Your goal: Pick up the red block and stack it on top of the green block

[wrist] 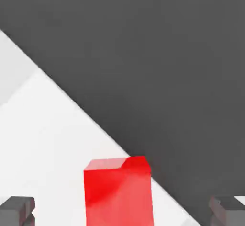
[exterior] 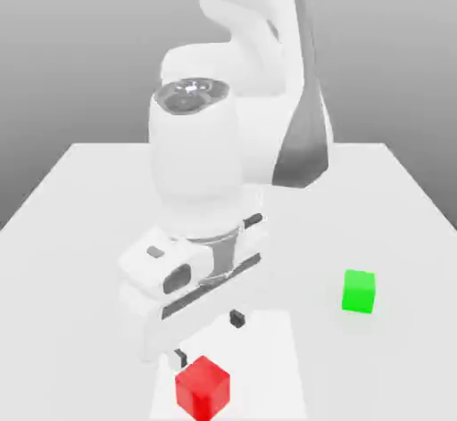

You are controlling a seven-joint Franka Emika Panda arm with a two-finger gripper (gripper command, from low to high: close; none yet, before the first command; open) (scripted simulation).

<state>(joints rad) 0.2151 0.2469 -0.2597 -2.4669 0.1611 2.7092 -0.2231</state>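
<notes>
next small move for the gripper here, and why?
Probably lower straight down over the red block. In the hand view the fingertips stand wide apart with the block between them, untouched. In the exterior view the gripper sits just above and behind the block, and the green block lies apart, so grasping comes first.

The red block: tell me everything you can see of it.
The red block is a plain, glossy, solid-red cube with no markings, resting flat on the white table near the front edge. It sits just in front of the open gripper; in the hand view it lies between the two dark fingertips, which stand wide apart and do not touch it. The green block stands apart, toward the exterior view's right.
</notes>
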